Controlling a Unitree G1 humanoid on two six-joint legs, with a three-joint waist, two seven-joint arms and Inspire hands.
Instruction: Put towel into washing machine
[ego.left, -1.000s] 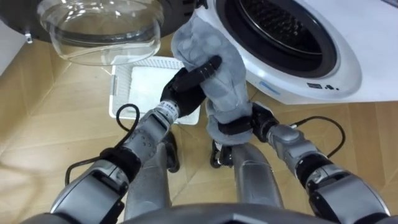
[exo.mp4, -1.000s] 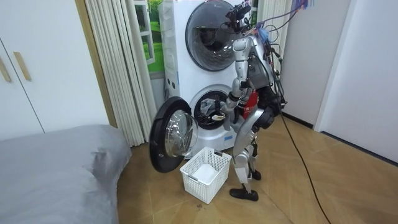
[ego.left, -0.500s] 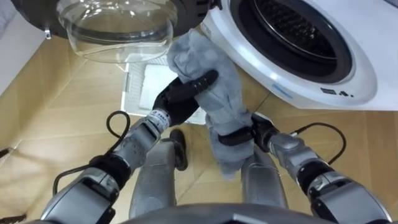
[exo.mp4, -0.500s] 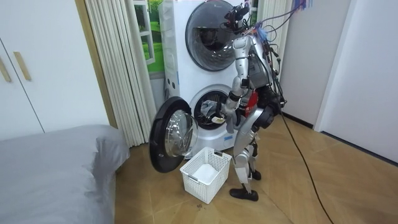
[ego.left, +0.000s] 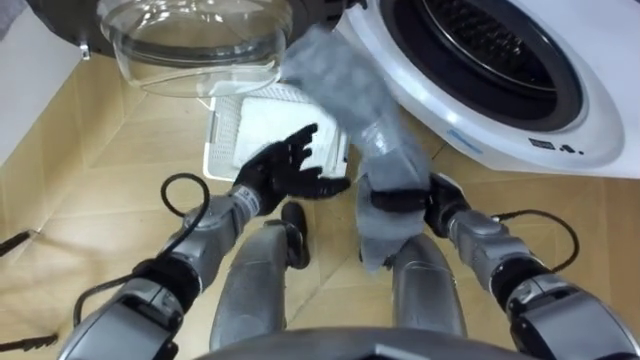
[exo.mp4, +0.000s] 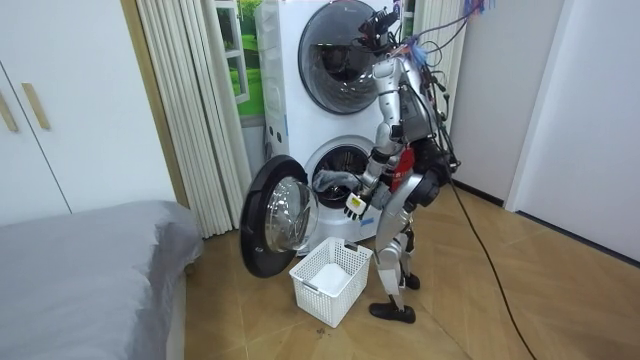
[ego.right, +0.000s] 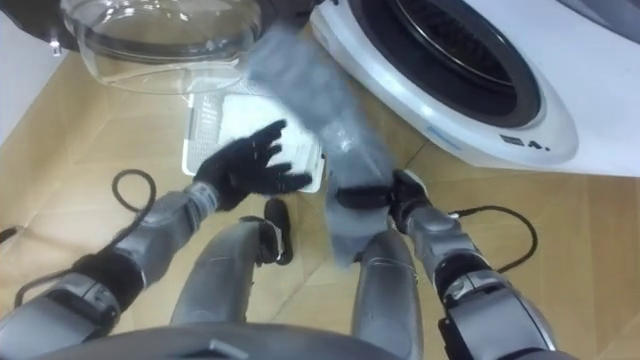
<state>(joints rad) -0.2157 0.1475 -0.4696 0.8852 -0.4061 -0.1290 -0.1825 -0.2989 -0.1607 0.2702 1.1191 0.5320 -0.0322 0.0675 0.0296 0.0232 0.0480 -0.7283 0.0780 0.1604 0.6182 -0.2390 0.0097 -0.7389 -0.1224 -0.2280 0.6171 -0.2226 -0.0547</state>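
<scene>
A grey towel (ego.left: 352, 95) stretches from the left rim of the washing machine's open drum (ego.left: 480, 45) down to my right hand (ego.left: 402, 200), which is shut on its lower part. The towel's tail hangs below that hand. My left hand (ego.left: 288, 172) is open with fingers spread, just left of the towel and apart from it, over the basket's near edge. In the room view I stand facing the lower machine (exo.mp4: 340, 175), with the towel (exo.mp4: 333, 181) at the drum's mouth and my left hand (exo.mp4: 355, 206) below it.
The machine's round glass door (ego.left: 195, 40) hangs open on my left. A white slatted laundry basket (ego.left: 262, 125) sits on the wooden floor below it. A second machine (exo.mp4: 335, 45) is stacked on top. A grey bed (exo.mp4: 90, 270) fills the room view's left.
My left hand has let go of the towel, opened and dropped away to the left. The towel now hangs from my right hand alone, its top still near the drum.
</scene>
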